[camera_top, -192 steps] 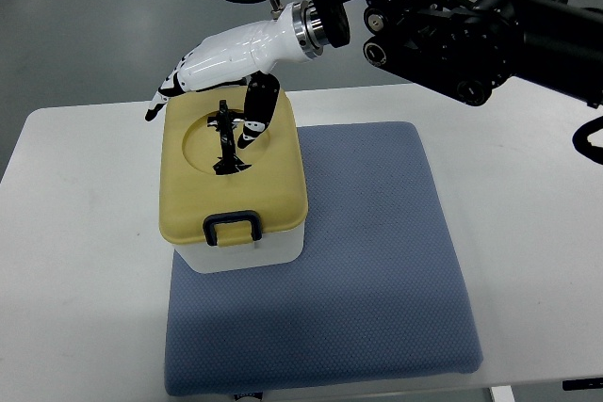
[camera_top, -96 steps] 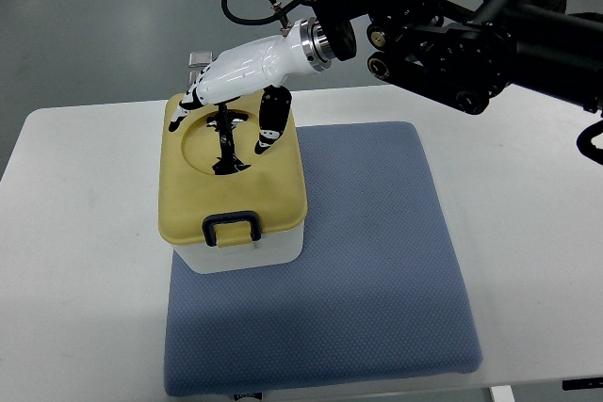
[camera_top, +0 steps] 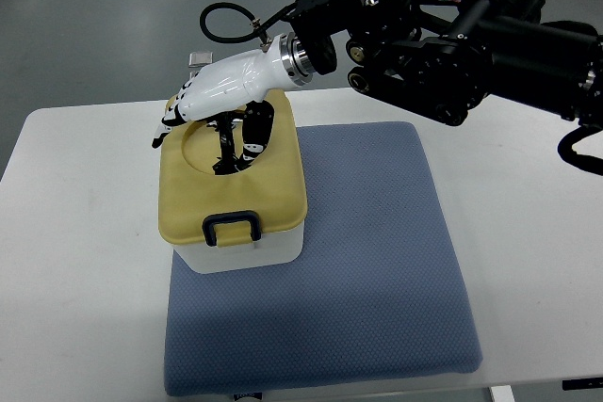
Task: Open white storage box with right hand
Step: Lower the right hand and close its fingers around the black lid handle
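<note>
On the far left corner of the blue mat (camera_top: 367, 261) on the white bench (camera_top: 85, 233), the white storage box (camera_top: 247, 247) sits with its yellow lid (camera_top: 188, 204) closed, the right hand (camera_top: 221, 91) hovering over the lid's recessed handle (camera_top: 226, 143), fingers (camera_top: 170, 120) loosely extended, gripping nothing.

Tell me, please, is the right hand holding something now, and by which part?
It cannot be told for sure. The right hand is over the yellow lid of the storage box, fingers reaching into the round recess by the black handle, but no closed grip shows.
</note>
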Available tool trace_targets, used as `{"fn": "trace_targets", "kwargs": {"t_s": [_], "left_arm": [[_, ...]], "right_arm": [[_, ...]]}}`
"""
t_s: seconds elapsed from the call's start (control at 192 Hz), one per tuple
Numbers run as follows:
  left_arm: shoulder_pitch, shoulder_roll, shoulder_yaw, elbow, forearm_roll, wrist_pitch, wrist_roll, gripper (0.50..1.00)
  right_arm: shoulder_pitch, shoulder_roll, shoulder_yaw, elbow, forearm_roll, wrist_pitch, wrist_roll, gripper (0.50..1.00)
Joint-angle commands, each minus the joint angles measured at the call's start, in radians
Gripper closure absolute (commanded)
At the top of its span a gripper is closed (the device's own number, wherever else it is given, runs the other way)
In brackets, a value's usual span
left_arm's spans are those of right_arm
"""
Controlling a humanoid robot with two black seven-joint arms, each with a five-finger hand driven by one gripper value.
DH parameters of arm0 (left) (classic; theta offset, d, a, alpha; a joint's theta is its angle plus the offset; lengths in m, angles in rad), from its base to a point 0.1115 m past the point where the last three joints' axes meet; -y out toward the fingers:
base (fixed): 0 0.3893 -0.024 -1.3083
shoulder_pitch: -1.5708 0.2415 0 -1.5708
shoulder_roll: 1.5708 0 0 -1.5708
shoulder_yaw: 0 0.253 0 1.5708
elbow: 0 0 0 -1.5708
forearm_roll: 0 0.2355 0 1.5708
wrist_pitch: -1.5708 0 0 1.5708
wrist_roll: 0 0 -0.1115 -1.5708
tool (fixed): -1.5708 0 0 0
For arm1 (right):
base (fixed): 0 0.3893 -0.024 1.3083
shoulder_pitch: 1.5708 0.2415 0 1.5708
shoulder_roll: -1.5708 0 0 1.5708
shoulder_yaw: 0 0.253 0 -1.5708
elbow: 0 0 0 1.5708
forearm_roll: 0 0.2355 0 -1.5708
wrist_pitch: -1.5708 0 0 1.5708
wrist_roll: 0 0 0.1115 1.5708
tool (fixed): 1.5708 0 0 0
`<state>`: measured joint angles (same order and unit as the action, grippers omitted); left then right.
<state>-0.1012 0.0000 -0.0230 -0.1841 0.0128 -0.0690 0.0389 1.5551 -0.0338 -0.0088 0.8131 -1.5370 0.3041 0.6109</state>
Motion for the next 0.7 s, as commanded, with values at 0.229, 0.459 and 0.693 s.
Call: {"fn": "trace_targets", "kwargs": {"t_s": [0.229,0.459,0.693], "left_arm": [[0.0,0.0,0.002,0.002,-0.001,0.0,-0.001,0.5],[0.0,0.0,0.002,0.003,-0.001,0.0,-0.001,0.5],[0.0,0.0,0.002,0.003,0.001,0.0,-0.001,0.5]], "right_arm": [[0.003,0.002,-0.017,-0.02,-0.028,0.001,0.0,0.632],[0.003,0.003,-0.017,-0.02,-0.031,0.0,0.0,0.685],[0.011,0.006,-0.017,-0.022,-0.035,-0.022,0.0,0.695]]}}
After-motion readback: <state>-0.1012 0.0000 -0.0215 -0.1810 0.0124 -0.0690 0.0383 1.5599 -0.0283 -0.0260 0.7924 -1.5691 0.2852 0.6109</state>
